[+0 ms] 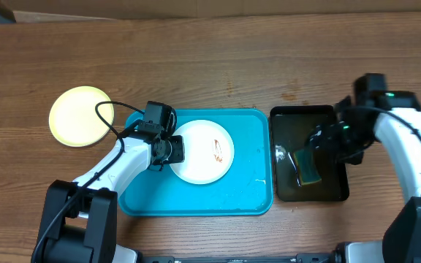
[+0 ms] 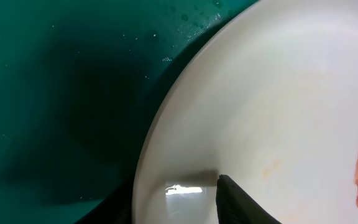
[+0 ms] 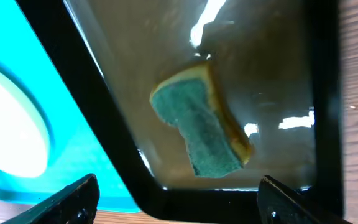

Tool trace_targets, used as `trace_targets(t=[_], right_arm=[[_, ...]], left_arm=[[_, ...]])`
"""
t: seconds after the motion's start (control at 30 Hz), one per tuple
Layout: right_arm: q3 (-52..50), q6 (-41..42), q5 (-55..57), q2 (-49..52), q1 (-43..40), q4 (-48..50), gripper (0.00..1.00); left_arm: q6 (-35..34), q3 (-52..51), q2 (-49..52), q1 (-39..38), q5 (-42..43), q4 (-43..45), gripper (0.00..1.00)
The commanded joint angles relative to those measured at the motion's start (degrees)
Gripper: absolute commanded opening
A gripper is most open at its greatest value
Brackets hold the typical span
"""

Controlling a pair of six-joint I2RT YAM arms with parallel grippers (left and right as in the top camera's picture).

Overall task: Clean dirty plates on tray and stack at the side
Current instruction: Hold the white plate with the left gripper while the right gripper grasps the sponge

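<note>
Two plates are in sight. One white plate (image 1: 203, 151) lies inside the turquoise tray (image 1: 196, 199), in its upper middle part, and carries a thin reddish-brown smear (image 1: 217, 148) right of its centre. The yellow plate (image 1: 80, 116), pale in the middle, rests alone on the wooden tabletop (image 1: 218, 66), off the tray's upper left corner and apart from it.

We see the left gripper (image 1: 172, 150) at the left rim of the white plate. From the left wrist, one dark finger (image 2: 238, 202) lies on the plate's upper face just inside the rim, and a broad shadow falls on the tray beside that edge. The other finger is partly in view just outside the rim, but we cannot tell whether this gripper is clamped on the plate or only touching it.

Just right of the turquoise tray sits a glossy black tray (image 1: 335, 188), the two nearly edge to edge. A sponge (image 3: 197, 127), green on its broad face and yellow along one side, lies in it toward the lower left part. The right gripper (image 3: 178, 190) hangs over the black tray with its fingers (image 3: 73, 199) spread wide apart. The sponge shows in the gap ahead of them, and we see neither finger touching it.
</note>
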Motion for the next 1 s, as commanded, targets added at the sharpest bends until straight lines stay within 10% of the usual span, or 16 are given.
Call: trace_targets(t=[0.0, 0.57, 0.8, 0.97], right_arm=[[-3.08, 0.26, 4.85, -0.94, 4.28, 0.61, 0.83], [-21.51, 11.21, 9.42, -0.90, 8.61, 20.48, 0.82], [-22.25, 11.17, 7.93, -0.90, 8.61, 21.20, 0.04], [-22.16, 11.17, 5.31, -0.92, 8.61, 20.76, 0.13]], left_arm=[[-0.09, -0.31, 0.66, -0.31, 0.63, 0.11, 0.40], [-0.11, -0.31, 0.63, -0.31, 0.66, -0.22, 0.45], [-0.11, -0.31, 0.63, -0.31, 0.63, -0.26, 0.45], [-0.09, -0.31, 0.66, -0.31, 0.63, -0.26, 0.46]])
